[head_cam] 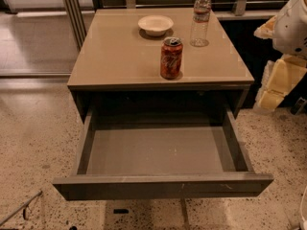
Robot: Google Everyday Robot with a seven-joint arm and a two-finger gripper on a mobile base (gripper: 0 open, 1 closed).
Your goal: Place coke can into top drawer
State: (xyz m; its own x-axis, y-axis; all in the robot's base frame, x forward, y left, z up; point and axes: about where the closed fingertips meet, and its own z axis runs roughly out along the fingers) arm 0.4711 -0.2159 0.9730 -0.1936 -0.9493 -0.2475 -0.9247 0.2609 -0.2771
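My pincer [280,83] hangs at 3 o'clock of the upright coke can [171,58], off the worktop [115,56]; it is wide open and empty. The top drawer [163,186] is open.

Cabinet top [120,56]: tan, flat, glossy.
Can [171,58]: red, upright on top, right of centre, close to near edge.
Bowl [155,25]: white, shallow, on top at far side, about centre.
Bottle [200,18]: clear, white cap, upright, far right, just right of bowl.
Can stands apart from bowl and bottle, nearer than both.
Drawer [163,186]: under top, pulled out toward near side, grey inside showing.
Floor [33,143]: speckled, carries cabinet.
Gripper [277,85]: right of cabinet, off top.
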